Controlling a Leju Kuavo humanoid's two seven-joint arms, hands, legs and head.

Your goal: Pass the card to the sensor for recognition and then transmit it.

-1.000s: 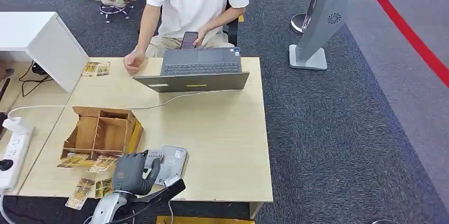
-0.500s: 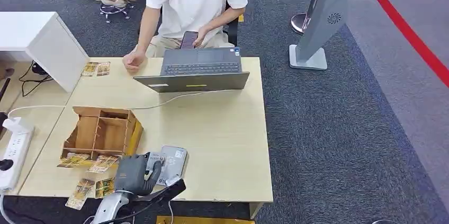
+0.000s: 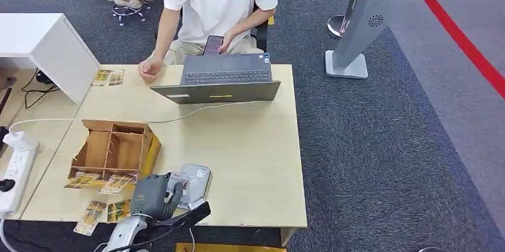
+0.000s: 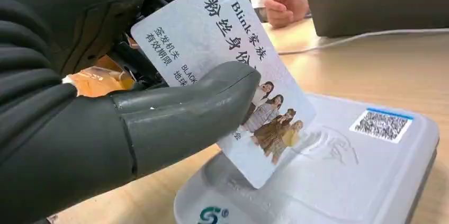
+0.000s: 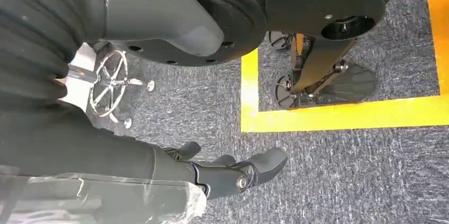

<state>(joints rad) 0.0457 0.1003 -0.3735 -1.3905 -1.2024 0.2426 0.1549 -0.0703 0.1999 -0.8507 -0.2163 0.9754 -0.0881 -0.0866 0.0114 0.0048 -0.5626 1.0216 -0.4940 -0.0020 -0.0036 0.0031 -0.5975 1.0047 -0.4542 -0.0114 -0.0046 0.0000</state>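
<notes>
At the bottom of the head view, left of centre, my left hand (image 3: 153, 195) grips the card (image 4: 227, 70), thumb pressed across its printed face and darker fingers behind it; in the left wrist view the card stands tilted, its lower corner at or just above the pale grey sensor (image 3: 193, 182) (I cannot tell whether it touches); the sensor lies flat on the near edge of the wooden table (image 3: 250, 151). My right hand (image 5: 233, 173) hangs over the carpet beside the robot's body, holding nothing, its fingers loosely extended and apart.

I judge this to be the recognition step: the card is being presented to the reader, and the handover is not yet begun. The next move calls for holding the card level and close over the reader, then lifting it clear and carrying it across the table without loosening the thumb.

Just left of my hand, loose cards (image 3: 95, 211) lie by a wooden organiser (image 3: 116, 148); further up the frame, an open laptop (image 3: 220, 79) faces a seated person (image 3: 217, 2), the likely receiver, whose hand (image 3: 149, 70) rests on the far table edge.
</notes>
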